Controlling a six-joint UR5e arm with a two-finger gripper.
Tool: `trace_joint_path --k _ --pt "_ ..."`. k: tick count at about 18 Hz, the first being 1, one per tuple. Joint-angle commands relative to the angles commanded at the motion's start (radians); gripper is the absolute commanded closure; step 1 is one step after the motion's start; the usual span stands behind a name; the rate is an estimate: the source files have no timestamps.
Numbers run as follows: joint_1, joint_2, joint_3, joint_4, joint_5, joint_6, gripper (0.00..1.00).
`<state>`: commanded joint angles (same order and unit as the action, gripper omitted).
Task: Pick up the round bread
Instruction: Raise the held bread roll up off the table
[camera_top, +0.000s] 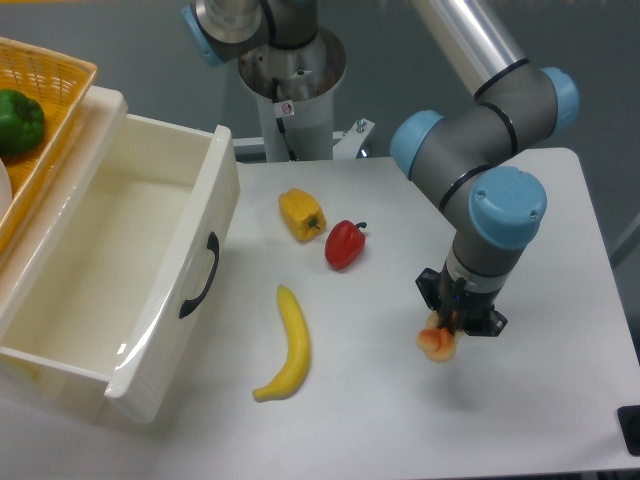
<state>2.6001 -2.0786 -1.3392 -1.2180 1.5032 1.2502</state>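
The round bread (437, 345) is a small orange-tan bun with pale patches. It sits between the fingers of my gripper (446, 328), right of the table's middle. The gripper points straight down and is shut on the bun, which looks lifted well off the white table (400, 420), with a faint shadow below it. The fingers hide the bun's top part.
A red bell pepper (345, 243) and a yellow bell pepper (302, 214) lie at the table's middle back. A banana (288, 345) lies front of them. An open white drawer (110, 260) stands at left, with a wicker basket (50, 110) holding a green pepper (18, 121) behind it.
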Motion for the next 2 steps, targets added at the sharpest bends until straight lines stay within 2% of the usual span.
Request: trace_joint_path --k 2 --pt "-0.002 0.002 0.002 0.002 0.011 0.000 1.00"
